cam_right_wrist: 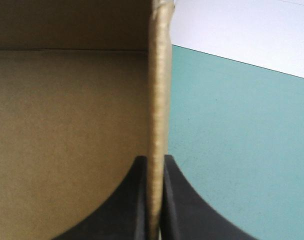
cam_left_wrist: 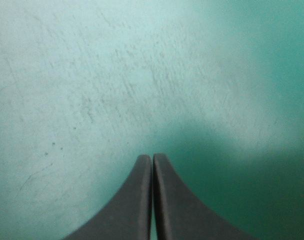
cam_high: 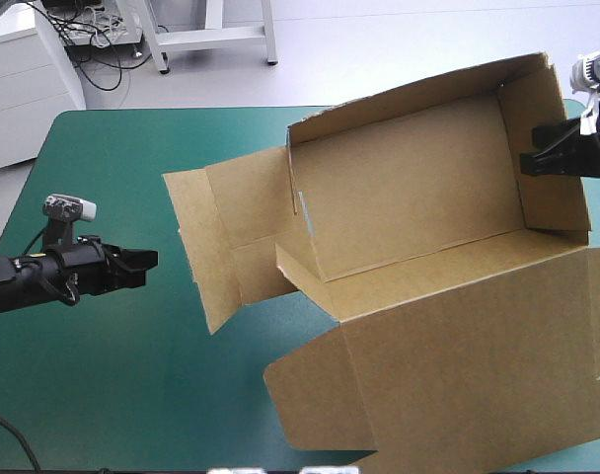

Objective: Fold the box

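Light, stiff board, the box [cam_high: 418, 197] is probably best held by wall edges, as the right gripper [cam_right_wrist: 152, 159] clamps its right wall; the left gripper [cam_left_wrist: 152, 156] is clenched empty.

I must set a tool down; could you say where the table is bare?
Bare: the teal-green cover between the box and the cover's left edge, around the left pincer. Crowded: the right half, under the box held by the right pincer.
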You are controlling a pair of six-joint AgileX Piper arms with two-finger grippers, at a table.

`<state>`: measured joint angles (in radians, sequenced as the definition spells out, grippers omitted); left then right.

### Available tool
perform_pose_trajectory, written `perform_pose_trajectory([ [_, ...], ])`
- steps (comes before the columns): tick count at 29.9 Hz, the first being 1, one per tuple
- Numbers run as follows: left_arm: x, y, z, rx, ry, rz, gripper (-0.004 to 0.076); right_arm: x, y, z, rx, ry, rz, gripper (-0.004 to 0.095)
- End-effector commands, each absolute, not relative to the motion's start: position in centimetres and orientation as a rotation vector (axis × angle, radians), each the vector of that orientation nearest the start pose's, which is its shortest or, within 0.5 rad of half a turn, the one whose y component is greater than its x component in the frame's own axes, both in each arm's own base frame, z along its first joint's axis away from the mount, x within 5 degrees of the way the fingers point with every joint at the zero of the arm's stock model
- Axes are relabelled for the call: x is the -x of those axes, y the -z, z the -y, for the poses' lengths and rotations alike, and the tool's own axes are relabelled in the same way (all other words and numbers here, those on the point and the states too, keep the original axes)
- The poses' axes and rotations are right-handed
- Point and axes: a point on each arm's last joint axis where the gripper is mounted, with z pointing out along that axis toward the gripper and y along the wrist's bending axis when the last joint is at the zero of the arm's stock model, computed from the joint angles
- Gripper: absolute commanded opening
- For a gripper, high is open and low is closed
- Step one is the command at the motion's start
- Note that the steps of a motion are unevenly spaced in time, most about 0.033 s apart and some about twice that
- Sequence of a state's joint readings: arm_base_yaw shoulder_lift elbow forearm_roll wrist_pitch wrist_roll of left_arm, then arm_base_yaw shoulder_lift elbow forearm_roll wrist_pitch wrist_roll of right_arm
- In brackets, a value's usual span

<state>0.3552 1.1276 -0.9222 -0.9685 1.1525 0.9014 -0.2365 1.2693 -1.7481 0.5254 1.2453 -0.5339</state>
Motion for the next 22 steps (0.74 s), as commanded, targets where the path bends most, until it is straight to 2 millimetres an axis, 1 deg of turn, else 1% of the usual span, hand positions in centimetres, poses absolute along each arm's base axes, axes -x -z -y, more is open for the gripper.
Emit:
perform_pose_trajectory([
  [1, -21.9, -34.4, -1.1, -0.155, 0.888, -2.102, -0.0009, -20.9, -52.4, 0.1, 0.398, -0.268, -2.012, -0.0024],
  [3, -22.7, -33.5, -1.4, -0.090, 0.941, -2.096, -0.0008, -20.9, -52.4, 0.1, 0.399, -0.276, -2.009, -0.0024],
  [5, -23.3, -32.6, -1.3, -0.063, 1.005, -2.085, -0.0002, -20.8, -52.5, 0.0, 0.400, -0.288, -2.005, -0.0024],
  [8, -24.2, -31.1, -0.8, -0.042, 1.101, -2.066, 0.0042, -20.8, -52.6, -0.3, 0.403, -0.325, -1.989, -0.0024],
  [10, -24.6, -30.2, -0.5, -0.043, 1.141, -2.091, 0.0101, -20.8, -52.7, -0.4, 0.404, -0.338, -1.983, -0.0023],
  [12, -24.8, -29.9, 0.1, -0.098, 1.195, -2.090, 0.0197, -20.8, -52.7, -0.4, 0.404, -0.341, -1.982, -0.0023],
  [15, -24.8, -30.3, 1.3, -0.198, 1.300, -2.012, 0.0379, -20.8, -52.7, -0.4, 0.404, -0.341, -1.982, -0.0023],
  [16, -24.7, -30.6, 1.6, -0.228, 1.328, -1.977, 0.0424, -20.8, -52.7, -0.4, 0.404, -0.341, -1.982, -0.0023],
  [17, -24.8, -30.8, 1.9, -0.226, 1.350, -1.949, 0.0480, -20.8, -52.7, -0.4, 0.400, -0.343, -1.983, -0.0023],
  [19, -24.9, -31.1, 2.5, -0.230, 1.377, -1.924, 0.0519, -20.8, -52.7, -0.4, 0.400, -0.345, -1.983, -0.0023],
  [22, -24.9, -31.2, 3.6, -0.250, 1.395, -1.919, 0.0522, -20.8, -52.7, -0.4, 0.398, -0.348, -1.983, -0.0023],
])
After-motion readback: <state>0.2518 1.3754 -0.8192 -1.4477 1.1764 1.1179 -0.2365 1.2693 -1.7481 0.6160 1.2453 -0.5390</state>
